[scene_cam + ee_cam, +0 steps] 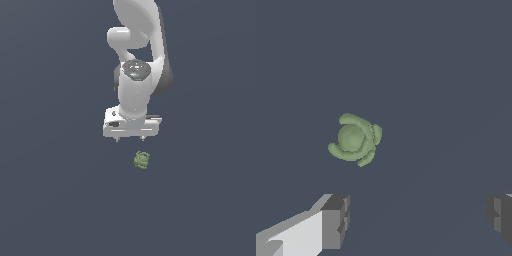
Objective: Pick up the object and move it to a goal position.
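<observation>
The object [142,160] is a small olive-green lumpy, roundish item lying on the dark grey floor. It also shows in the wrist view [354,139], with curled bumpy lobes around a round middle. My white gripper [130,138] hangs above the floor, just beyond the object and slightly to the exterior view's left of it. Its jaws stand wide apart and hold nothing. In the wrist view the two grey fingertips [336,221] frame a wide gap [418,217], and the object lies apart from them, outside that gap.
The flat dark grey floor [60,200] spreads all around. The white arm [137,60] rises behind the gripper. No goal marker shows.
</observation>
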Available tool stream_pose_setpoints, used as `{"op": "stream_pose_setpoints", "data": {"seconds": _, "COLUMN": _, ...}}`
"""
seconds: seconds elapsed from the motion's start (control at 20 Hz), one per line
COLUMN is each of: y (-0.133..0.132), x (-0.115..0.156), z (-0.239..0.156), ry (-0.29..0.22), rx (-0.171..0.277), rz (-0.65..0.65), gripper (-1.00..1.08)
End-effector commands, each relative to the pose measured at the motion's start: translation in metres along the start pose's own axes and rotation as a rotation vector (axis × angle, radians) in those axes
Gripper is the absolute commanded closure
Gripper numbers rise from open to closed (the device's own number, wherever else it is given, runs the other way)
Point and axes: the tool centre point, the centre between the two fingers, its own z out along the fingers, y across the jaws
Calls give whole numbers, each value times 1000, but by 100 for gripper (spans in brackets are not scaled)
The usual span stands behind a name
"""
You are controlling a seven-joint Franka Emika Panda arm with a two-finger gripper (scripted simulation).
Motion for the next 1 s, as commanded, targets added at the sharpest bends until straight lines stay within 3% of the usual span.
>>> {"op": "stream_pose_setpoints", "data": {"seconds": 0.0, "y": 0, "x": 0, "z": 0, "ry": 0, "rx": 0, "rz": 0, "gripper": -92}}
{"op": "stream_pose_setpoints", "data": {"seconds": 0.45, "y": -13, "x": -5, "z": 7, "ry": -28, "rx": -11, "rz": -1, "gripper": -92}}
{"op": "stream_pose_setpoints", "data": {"seconds": 0.95, "y": -17, "x": -1, "z": 13, "ry": -27, "rx": -6, "rz": 33, "gripper": -92}}
